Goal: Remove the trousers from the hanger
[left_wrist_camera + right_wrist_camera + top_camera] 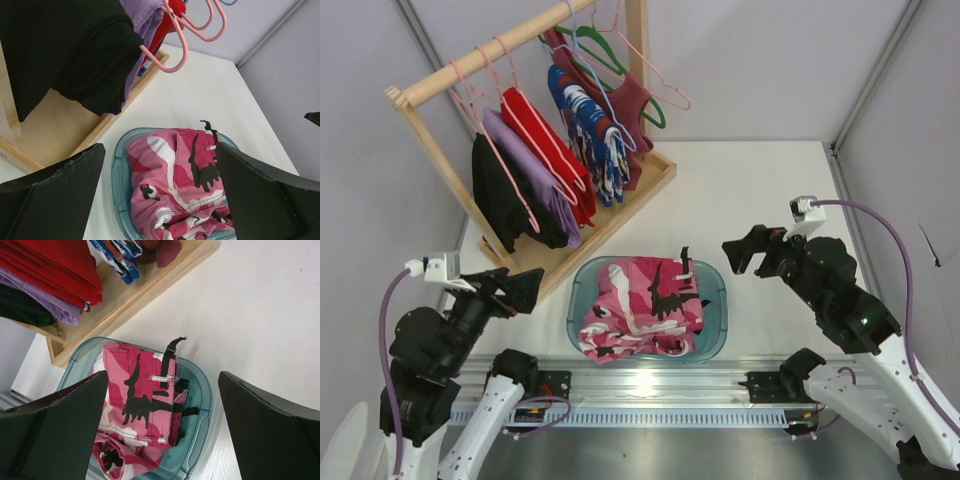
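The royal-blue trousers (592, 128) with white and red patches hang from a thin light-blue wire hanger (566, 18) on the wooden rack (500, 50). Their lower ends show at the top of the right wrist view (117, 255). My left gripper (525, 290) is open and empty, raised at the left, near the rack's base. My right gripper (745, 253) is open and empty, right of the teal basin (715, 275). Both are far from the trousers.
The basin holds a pink-white-black camouflage garment (640, 305). On the rack hang black (505, 205), purple (535, 175), red (552, 150) and dark-red (632, 100) garments, with pink hangers (660, 75) and a green hanger (610, 55). The rack's wooden base (655, 175) lies on the white table.
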Robot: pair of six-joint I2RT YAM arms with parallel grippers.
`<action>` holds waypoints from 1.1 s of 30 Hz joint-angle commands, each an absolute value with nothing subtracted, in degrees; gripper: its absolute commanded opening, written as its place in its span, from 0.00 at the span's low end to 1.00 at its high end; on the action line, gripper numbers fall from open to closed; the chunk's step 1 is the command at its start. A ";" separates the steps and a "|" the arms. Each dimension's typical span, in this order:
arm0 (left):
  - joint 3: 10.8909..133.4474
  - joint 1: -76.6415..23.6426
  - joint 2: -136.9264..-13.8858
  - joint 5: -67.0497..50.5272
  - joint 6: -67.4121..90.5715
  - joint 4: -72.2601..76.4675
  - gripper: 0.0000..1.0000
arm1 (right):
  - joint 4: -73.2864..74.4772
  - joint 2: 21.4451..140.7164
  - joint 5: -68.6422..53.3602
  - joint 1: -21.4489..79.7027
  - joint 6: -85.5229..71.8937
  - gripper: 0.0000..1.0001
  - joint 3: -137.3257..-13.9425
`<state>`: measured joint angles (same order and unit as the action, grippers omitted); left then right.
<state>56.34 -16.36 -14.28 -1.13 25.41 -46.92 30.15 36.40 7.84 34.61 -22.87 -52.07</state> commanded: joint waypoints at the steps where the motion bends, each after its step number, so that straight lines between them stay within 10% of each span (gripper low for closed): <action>1: 57.57 -16.00 -13.98 0.95 25.14 -47.37 1.00 | 29.09 36.65 6.94 34.54 -22.15 1.00 -53.35; 33: 69.34 -15.91 -28.30 -17.67 22.76 -35.61 0.85 | 13.45 60.55 -2.80 34.98 -14.68 0.99 -72.50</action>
